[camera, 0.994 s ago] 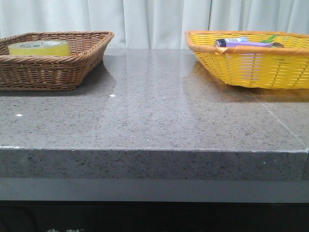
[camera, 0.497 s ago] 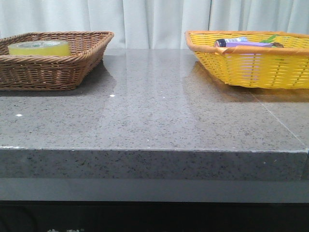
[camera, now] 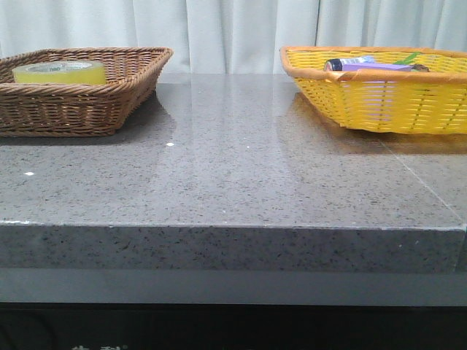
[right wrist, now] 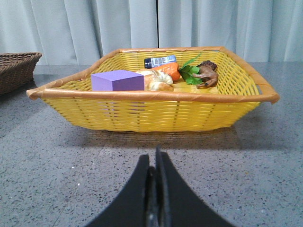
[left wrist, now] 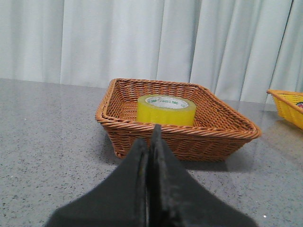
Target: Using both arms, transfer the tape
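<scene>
The yellow tape (camera: 60,72) lies flat inside the brown wicker basket (camera: 95,109) at the table's far left. In the left wrist view the tape (left wrist: 165,109) shows its white core with green print, sitting in the brown basket (left wrist: 189,139). My left gripper (left wrist: 150,137) is shut and empty, pointed at that basket from a short way in front of it. My right gripper (right wrist: 155,158) is shut and empty too, hovering over the table before the yellow basket (right wrist: 156,111). Neither arm shows in the front view.
The yellow basket (camera: 379,102) at the far right holds a purple block (right wrist: 117,80), a small battery-like tube (right wrist: 160,61), an orange piece, green leaves and a brown figure. White curtains hang behind. The grey speckled table (camera: 233,175) ends at a front edge.
</scene>
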### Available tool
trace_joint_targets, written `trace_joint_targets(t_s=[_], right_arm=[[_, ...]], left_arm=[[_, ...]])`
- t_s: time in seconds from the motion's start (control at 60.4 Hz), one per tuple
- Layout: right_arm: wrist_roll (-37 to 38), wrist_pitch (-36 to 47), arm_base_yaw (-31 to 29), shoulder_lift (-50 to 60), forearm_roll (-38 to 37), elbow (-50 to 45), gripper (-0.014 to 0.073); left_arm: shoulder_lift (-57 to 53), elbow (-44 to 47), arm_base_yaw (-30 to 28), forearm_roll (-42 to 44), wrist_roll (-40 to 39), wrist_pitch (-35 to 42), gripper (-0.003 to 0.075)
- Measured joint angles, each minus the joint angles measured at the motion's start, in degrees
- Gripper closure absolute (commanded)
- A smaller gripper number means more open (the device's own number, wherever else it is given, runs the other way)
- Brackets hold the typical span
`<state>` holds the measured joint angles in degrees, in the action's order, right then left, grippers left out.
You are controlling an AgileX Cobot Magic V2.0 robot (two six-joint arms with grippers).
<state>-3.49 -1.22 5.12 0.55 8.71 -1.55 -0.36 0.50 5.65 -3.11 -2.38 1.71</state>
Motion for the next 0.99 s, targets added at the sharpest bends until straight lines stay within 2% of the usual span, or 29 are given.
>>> trace_joint_targets(t_s=[0.298, 0.596, 0.994], right_arm=[[0.0, 0.1, -0.6, 0.0, -2.4, 0.0, 0.0664], [0.0, 0.1, -5.3, 0.0, -3.0, -0.1, 0.0664], [0.0, 0.1, -5.3, 0.0, -3.0, -0.1, 0.0664]], left_arm=[[0.0, 0.0, 0.0, 0.0, 0.0, 0.0, 0.0740], [0.0, 0.0, 0.0, 0.0, 0.0, 0.0, 0.0740], [0.0, 0.0, 0.0, 0.0, 0.0, 0.0, 0.0740]])
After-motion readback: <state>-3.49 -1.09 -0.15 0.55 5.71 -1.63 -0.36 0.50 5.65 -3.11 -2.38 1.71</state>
